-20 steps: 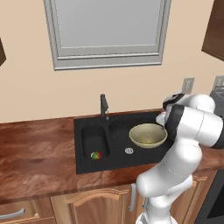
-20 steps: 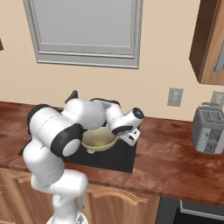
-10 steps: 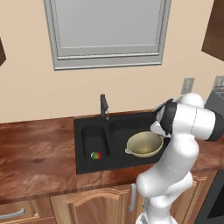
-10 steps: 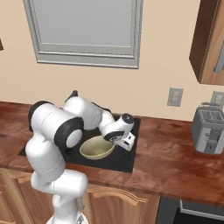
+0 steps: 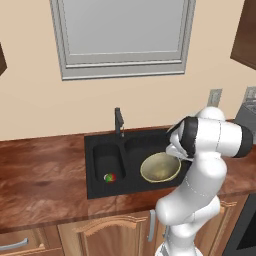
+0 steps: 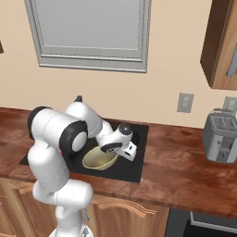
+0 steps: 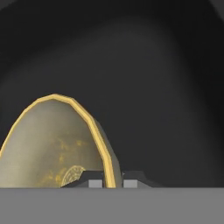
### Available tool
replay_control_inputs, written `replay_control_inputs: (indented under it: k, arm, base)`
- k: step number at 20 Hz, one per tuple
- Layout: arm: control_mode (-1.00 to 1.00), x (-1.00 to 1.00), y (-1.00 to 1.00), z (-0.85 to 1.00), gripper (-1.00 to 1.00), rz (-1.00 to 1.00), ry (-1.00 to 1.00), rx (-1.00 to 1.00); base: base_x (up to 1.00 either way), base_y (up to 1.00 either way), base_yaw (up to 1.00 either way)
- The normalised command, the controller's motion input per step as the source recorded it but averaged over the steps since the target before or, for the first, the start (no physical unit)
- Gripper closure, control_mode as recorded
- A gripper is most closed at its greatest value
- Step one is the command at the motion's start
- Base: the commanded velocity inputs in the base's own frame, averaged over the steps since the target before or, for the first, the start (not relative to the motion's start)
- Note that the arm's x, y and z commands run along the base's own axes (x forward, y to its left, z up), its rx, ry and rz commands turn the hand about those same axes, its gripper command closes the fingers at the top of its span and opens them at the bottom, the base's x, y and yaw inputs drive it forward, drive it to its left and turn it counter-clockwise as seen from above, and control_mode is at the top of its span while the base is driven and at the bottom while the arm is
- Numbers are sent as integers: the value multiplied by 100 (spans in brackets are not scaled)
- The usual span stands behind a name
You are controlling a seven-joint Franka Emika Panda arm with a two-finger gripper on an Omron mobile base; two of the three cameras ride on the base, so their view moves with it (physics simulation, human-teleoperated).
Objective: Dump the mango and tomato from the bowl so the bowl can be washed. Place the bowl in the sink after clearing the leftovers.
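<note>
The pale olive bowl sits low in the wider basin of the black sink, empty and slightly tilted. My gripper is shut on the bowl's rim, one finger on each side of the wall. From the right base view the hand reaches down to the bowl at its right edge. On the floor of the narrow basin lies a small red and green piece of fruit. Dark basin wall lies behind the bowl.
A short dark faucet stands behind the sink. A toaster is on the wooden counter far to the right, below a wall outlet. My own arm hangs over the sink's right edge.
The gripper has carried the bowl slightly down and to the left in the wider basin.
</note>
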Motion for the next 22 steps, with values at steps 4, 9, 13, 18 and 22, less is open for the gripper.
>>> replay_control_inputs:
  k: [4, 9, 13, 18, 22]
  arm:
    - [-100, 2, 0, -20, 100, -3, -6, -3]
    - [-100, 0, 0, -36, 100, -3, -2, -4]
    - [-100, 0, 0, -29, 100, 0, 0, -5]
    - [-100, 1, 0, 0, 100, 0, 3, 0]
    - [-100, 0, 0, 2, -100, 0, 0, 0]
  base:
    - [0, 0, 0]
    - [0, 0, 0]
    - [0, 0, 0]
    - [0, 0, 0]
    - [0, 0, 0]
